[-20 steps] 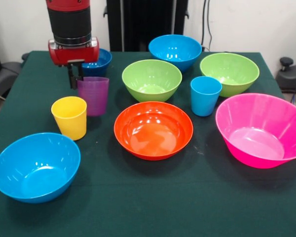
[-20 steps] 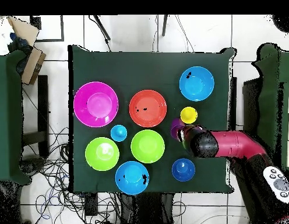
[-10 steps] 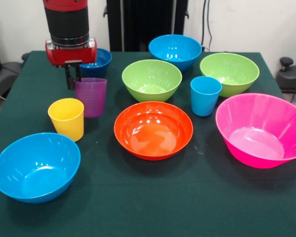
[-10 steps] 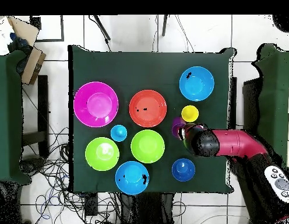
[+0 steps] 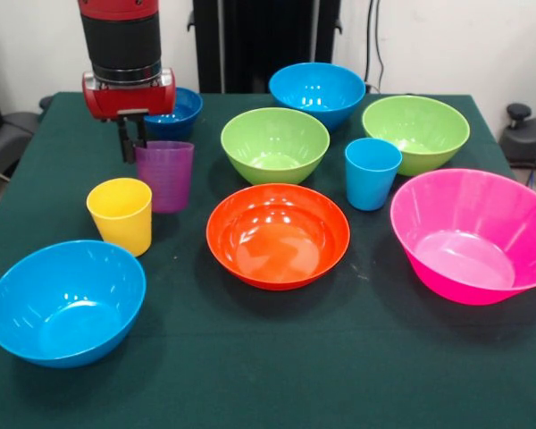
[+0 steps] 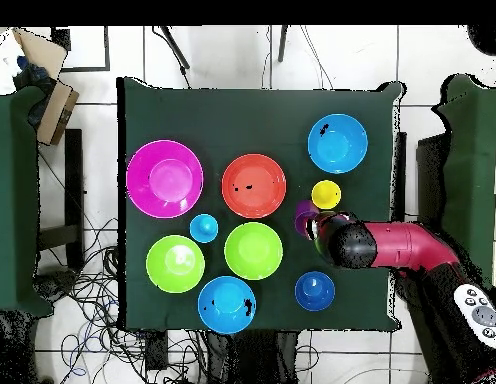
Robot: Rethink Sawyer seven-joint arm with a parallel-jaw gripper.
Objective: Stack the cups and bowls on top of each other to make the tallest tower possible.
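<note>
Three cups stand on the green table: a purple cup (image 5: 165, 179), a yellow cup (image 5: 121, 214) close in front of it, and a light blue cup (image 5: 372, 174) on its own. My gripper (image 5: 134, 145) hangs over the purple cup's left rim, its fingers shut on the cup wall. From above, the arm hides most of the purple cup (image 6: 301, 214). The bowls lie apart and unstacked: pink (image 5: 469, 237), orange (image 5: 277, 234), two lime green (image 5: 274, 143) (image 5: 416, 132), two light blue (image 5: 317, 92) (image 5: 65, 301) and a small dark blue one (image 5: 177, 112) behind my gripper.
The table's (image 6: 242, 115) side away from the robot's base holds the pink bowl and a lime green bowl. The red arm (image 6: 402, 248) reaches in over one table edge. Cables lie on the floor around the table, and a cardboard box (image 6: 47, 95) sits beyond one corner.
Since a second ago my gripper moved slightly left with the purple cup, and the yellow cup slid left too. Nothing has moved in the last half second.
</note>
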